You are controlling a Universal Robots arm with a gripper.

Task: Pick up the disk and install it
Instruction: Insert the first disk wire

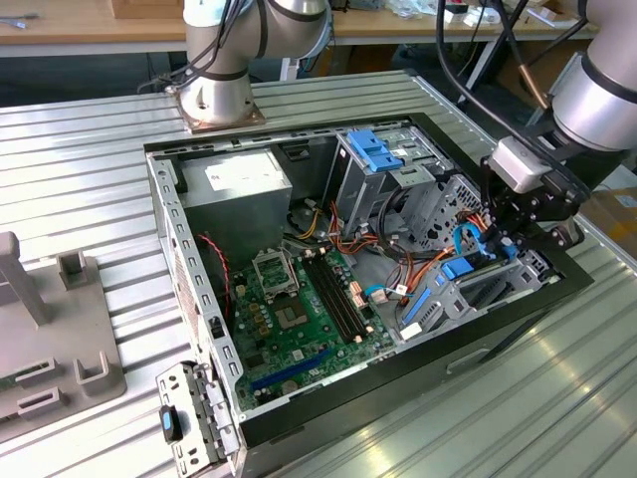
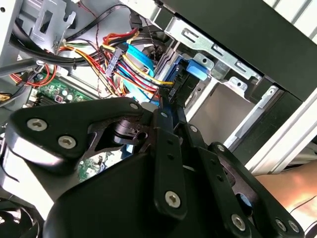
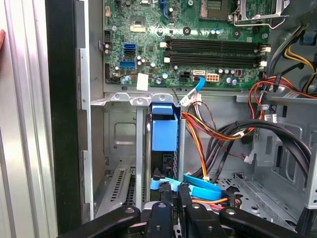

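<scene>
At right of the exterior view, the hand (image 1: 515,237) reaches into the open computer case (image 1: 159,189), its fingers closed on something thin near the disk (image 3: 164,133), which stands upright in the drive cage (image 3: 130,99) beside coloured cables (image 3: 208,130), near the motherboard (image 1: 309,309).

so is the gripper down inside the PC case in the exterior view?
Yes, the gripper is lowered into the open case, among the cables by the drive bay.
</scene>
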